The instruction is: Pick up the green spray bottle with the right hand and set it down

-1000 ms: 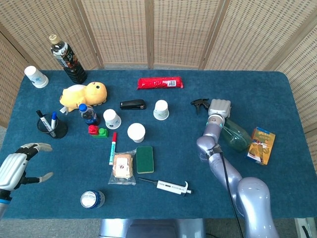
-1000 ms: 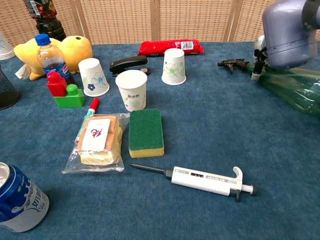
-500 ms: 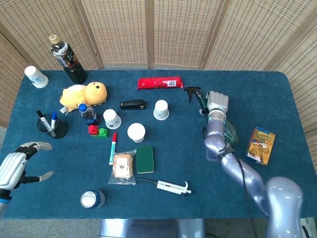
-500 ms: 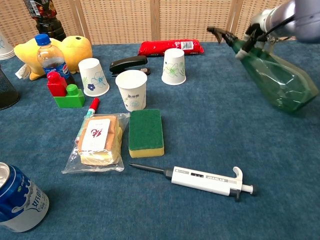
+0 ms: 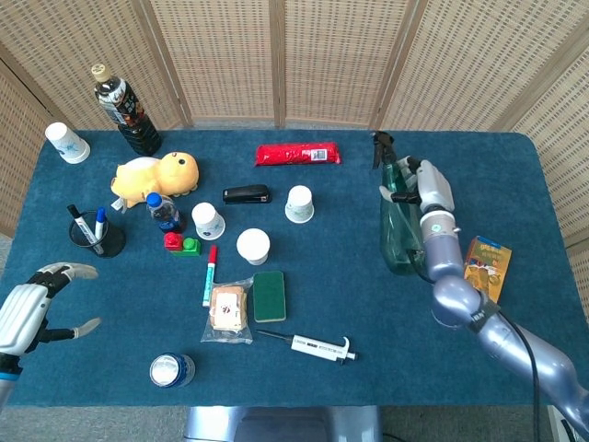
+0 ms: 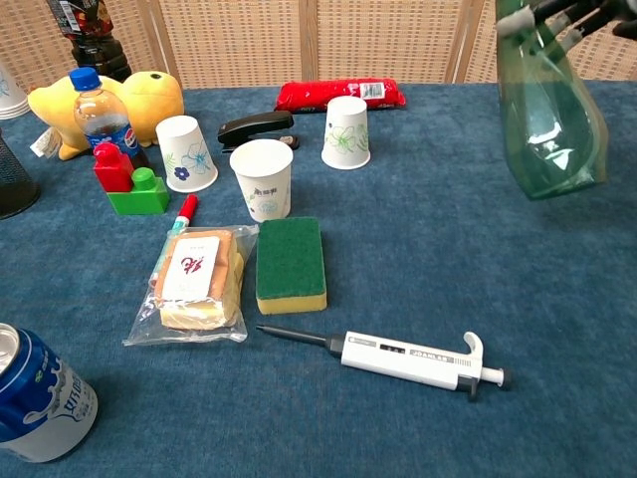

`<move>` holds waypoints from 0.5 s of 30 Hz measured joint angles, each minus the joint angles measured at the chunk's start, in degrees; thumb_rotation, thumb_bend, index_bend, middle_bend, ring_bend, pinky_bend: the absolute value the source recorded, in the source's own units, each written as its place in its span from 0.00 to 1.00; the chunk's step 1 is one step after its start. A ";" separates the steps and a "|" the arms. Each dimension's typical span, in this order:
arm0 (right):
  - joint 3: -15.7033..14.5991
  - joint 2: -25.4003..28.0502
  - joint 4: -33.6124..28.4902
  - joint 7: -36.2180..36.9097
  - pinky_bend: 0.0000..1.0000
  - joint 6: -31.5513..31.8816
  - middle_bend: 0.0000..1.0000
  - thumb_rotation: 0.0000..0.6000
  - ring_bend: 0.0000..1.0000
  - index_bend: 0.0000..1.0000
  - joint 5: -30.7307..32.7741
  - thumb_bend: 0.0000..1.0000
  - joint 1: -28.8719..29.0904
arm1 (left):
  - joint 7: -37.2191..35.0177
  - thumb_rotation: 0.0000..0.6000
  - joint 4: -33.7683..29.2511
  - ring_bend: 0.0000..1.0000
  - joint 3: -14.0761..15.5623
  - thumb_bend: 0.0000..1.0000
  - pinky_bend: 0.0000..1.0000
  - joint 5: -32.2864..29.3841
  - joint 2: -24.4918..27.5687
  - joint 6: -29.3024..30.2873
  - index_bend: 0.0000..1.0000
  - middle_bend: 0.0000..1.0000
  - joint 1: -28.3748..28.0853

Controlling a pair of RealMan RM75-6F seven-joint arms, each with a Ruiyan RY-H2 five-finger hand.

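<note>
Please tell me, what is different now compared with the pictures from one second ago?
The green spray bottle lay on its side on the table a second ago. Now the right hand holds it near the neck, lifted clear of the table and turned almost upright, nozzle on top. The left hand stayed open at the table's near left corner. The cups, sponge, pipette and orange box did not move.

Both views are bright and even, like soft daylight. Shadows on the blue tabletop (image 5: pixel 350 304) are pale and small (just thin dark rims under things). Most things look sharp. The soda can (image 6: pixel 35 398) at the chest view's bottom-left corner looks stretched and slightly soft.
</note>
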 measured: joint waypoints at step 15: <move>0.46 1.29 -11.78 35.63 0.60 2.87 0.53 1.00 0.51 0.58 -24.52 0.34 -11.14 | 1.71 1.00 -0.74 0.27 0.44 0.18 0.21 1.18 1.16 1.13 0.33 0.34 0.60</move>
